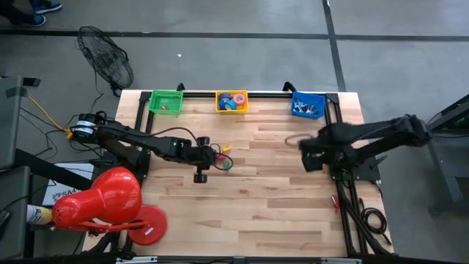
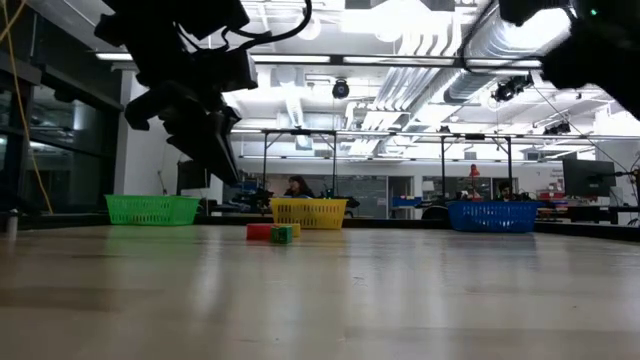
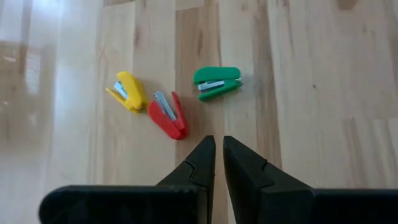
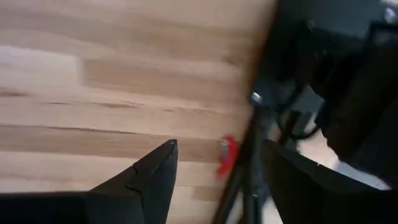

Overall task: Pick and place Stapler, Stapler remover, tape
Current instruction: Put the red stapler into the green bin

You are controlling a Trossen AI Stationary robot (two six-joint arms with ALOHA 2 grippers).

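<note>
The left hand point(image 3: 219, 163) hovers over the bench point(image 3: 311, 93) with its fingers nearly together, holding nothing. Just ahead lie three small staplers: the red stapler point(image 3: 168, 116) nearest, the yellow stapler point(image 3: 127, 91) beside it, the green stapler point(image 3: 217, 83) slightly apart, each angled differently. The right hand point(image 4: 214, 180), fingers apart, waits far off. At the far edge, the yellow basket point(image 1: 231, 102) holds tape rolls point(image 1: 233, 100); the green basket point(image 1: 165, 101) and blue basket point(image 1: 308, 105) flank it.

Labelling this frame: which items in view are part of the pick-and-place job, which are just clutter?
Job items:
red stapler, yellow stapler, green stapler
tape rolls in yellow basket
green basket, blue basket

Just lying about:
black fan on floor
red object at table's corner
</note>
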